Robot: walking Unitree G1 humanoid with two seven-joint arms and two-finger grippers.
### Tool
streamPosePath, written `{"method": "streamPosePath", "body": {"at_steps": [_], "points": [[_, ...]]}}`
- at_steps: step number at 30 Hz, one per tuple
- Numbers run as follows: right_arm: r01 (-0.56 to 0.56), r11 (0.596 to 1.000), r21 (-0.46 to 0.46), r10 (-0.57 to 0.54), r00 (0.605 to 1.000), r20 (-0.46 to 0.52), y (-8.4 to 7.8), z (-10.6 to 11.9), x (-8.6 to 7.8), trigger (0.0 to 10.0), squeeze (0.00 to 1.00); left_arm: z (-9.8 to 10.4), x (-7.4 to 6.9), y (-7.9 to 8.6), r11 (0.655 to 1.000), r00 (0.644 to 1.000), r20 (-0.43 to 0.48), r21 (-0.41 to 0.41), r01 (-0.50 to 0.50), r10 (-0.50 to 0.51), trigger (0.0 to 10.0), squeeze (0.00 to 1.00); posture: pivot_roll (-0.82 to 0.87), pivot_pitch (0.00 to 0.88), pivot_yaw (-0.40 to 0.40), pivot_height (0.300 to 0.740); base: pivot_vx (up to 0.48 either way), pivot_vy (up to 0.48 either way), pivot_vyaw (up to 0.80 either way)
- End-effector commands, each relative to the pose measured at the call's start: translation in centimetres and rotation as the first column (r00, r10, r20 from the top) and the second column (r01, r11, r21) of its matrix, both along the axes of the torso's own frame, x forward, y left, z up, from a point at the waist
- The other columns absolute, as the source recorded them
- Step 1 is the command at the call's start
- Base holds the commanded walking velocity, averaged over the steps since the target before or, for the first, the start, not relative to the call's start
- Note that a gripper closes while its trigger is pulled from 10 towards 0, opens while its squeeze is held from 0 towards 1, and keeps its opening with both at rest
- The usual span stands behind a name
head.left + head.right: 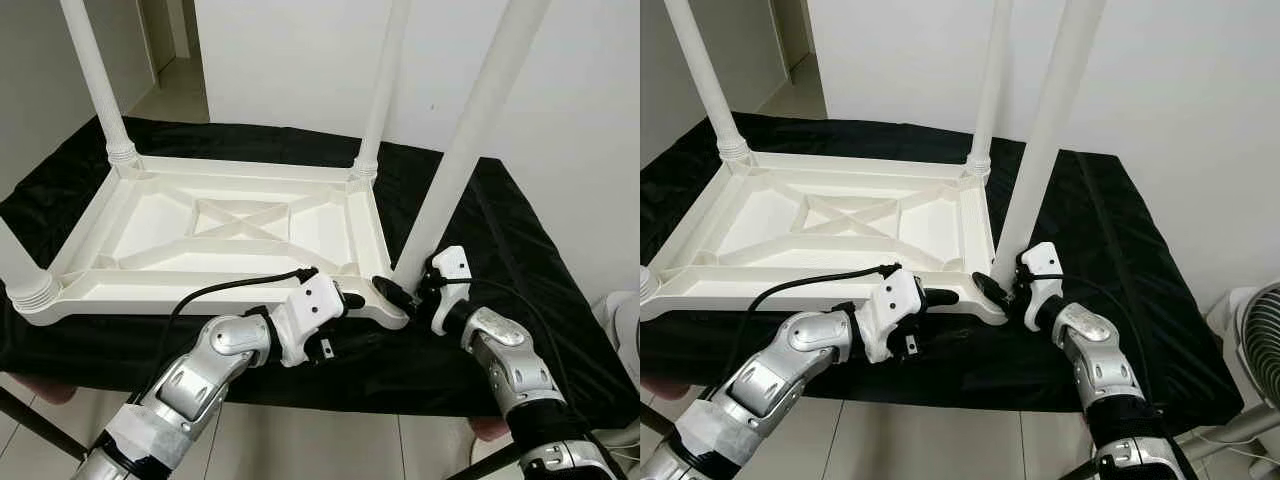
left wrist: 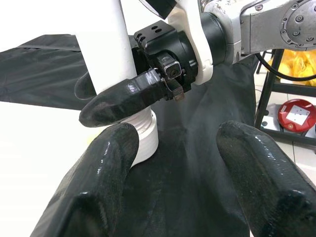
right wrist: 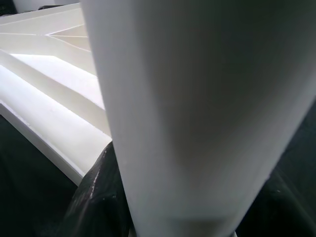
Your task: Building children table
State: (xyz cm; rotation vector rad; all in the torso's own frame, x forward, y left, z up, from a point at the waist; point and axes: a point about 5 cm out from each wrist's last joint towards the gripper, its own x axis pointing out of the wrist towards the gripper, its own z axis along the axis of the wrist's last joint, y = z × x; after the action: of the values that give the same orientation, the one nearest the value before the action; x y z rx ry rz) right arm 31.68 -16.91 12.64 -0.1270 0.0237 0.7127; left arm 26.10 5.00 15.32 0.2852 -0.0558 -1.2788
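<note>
Right end effector [image 1: 408,291] clamped around white table leg [image 1: 468,135] near its base. Left end effector [image 2: 182,163] beside it, fingers spread wide, holding nothing, over black cloth [image 1: 510,260].

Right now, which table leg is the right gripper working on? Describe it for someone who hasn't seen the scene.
Upturned white tabletop on black cloth, four legs standing up. It's the leg at the near right corner, the one with the right gripper closed around its base.

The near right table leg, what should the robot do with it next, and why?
Probably keep twisting it home. The right gripper grips the leg just above its threaded collar at the tabletop corner, while the left gripper hangs open beside it.
</note>
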Motion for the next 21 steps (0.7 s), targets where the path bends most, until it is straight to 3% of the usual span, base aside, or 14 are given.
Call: {"method": "streamPosePath", "body": {"at_steps": [1, 2, 12, 16, 20, 21], "points": [[-0.024, 0.999, -0.024, 0.023, 1.0, -0.008, 0.0, -0.4, -0.2, 0.0, 0.0, 0.0, -0.5, -0.3, 0.998, 0.998, -0.007, 0.021, 0.067, -0.067, 10.0, 0.0, -0.1, 0.0, -0.042, 0.74, 0.0, 0.0, 0.0], [-0.021, 1.0, -0.009, 0.021, 1.0, -0.015, 0.0, -0.5, -0.3, 10.0, 0.0, 0.0, -0.6, -0.3, 0.997, 0.998, -0.008, 0.02, 0.068, -0.068, 10.0, 0.0, -0.1, 0.0, -0.045, 0.74, 0.0, 0.0, 0.0], [0.127, 0.99, 0.068, -0.125, 0.992, -0.034, 1.5, -0.4, -0.6, 10.0, 0.0, 0.0, -0.6, -0.4, 0.998, 0.998, -0.01, 0.017, 0.068, -0.068, 10.0, 0.0, -0.1, 0.0, -0.049, 0.74, 0.0, 0.0, 0.0], [0.25, 0.96, 0.123, -0.246, 0.968, -0.051, 2.4, -0.1, -1.2, 10.0, 0.0, -0.1, -0.8, -0.4, 0.997, 0.997, -0.013, 0.017, 0.07, -0.07, 10.0, 0.0, -0.11, 0.0, -0.049, 0.74, 0.0, 0.0, 0.0], [0.299, 0.946, 0.125, -0.295, 0.954, -0.049, 2.5, -0.1, -1.4, 10.0, 0.0, -0.1, -0.8, -0.4, 0.997, 0.997, -0.014, 0.017, 0.071, -0.071, 10.0, 0.0, -0.11, 0.0, -0.049, 0.74, 0.0, 0.0, 0.0], [0.383, 0.914, 0.133, -0.378, 0.924, -0.061, 2.6, -0.3, -1.6, 10.0, 0.0, -0.2, -0.9, -0.4, 0.997, 0.997, -0.016, 0.018, 0.072, -0.072, 10.0, 0.0, -0.11, 0.0, -0.05, 0.74, 0.0, 0.0, 0.0]]}}
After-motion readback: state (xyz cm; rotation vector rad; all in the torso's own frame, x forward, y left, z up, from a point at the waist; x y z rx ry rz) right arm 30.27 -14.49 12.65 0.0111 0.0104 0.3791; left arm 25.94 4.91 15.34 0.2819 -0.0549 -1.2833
